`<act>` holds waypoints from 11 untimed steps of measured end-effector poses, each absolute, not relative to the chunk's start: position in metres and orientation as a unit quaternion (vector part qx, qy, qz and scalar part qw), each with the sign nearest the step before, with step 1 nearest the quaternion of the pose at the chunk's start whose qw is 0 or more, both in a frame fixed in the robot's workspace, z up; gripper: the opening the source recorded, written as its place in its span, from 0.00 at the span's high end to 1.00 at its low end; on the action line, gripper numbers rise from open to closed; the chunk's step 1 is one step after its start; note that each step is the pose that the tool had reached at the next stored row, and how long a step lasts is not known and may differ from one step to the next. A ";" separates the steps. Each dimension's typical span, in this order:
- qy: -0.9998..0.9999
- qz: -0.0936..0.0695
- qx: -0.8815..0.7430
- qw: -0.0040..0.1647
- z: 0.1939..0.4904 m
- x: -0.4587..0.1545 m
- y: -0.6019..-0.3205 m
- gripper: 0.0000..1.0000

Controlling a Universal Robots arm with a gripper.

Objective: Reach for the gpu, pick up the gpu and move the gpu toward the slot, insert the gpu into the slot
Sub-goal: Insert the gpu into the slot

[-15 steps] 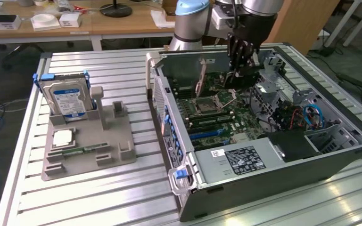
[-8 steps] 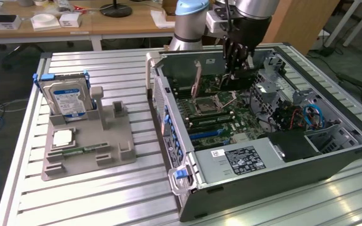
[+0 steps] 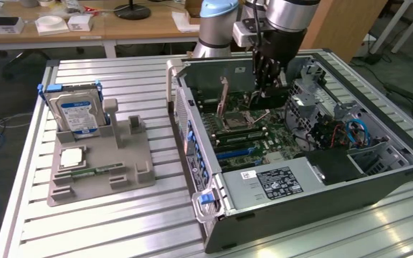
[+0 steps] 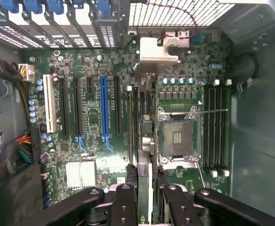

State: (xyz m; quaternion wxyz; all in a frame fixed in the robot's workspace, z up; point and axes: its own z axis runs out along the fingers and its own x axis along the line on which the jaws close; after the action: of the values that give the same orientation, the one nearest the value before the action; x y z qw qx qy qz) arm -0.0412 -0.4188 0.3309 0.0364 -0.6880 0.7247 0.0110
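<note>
Jaws nearly closed, clamping gpu [image 4: 157, 52] upright; gripper [image 4: 145, 176] low over motherboard [image 4: 92, 141].

Silver-blue arm [image 3: 290, 19]; black screw-studded gripper [image 4: 145, 173]

One arm [image 3: 287, 21], one gripper [image 4: 145, 186] with two black fingers [image 4: 124, 205], one graphics card [image 4: 145, 141] pinched between them. On the one green board [image 4: 92, 136] beyond the fingers: one blue slot [image 4: 104, 106], one white slot [image 4: 48, 103], one square socket [image 4: 176, 139]. Far from the fingers, outside the one computer case [image 3: 321, 207]: one hard drive [image 3: 77, 110], one silver chip [image 3: 72, 157], one grey tray [image 3: 131, 180]
</note>
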 end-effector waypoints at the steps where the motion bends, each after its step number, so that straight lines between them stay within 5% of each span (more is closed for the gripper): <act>1: 0.725 0.011 -0.688 0.036 0.329 -0.041 -0.420 0.74; 11: 0.726 0.013 -0.687 0.035 0.314 -0.042 -0.430 0.74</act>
State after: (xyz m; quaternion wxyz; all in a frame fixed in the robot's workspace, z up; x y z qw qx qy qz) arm -0.0420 -0.4296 0.3144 0.0350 -0.6869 0.7258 0.0125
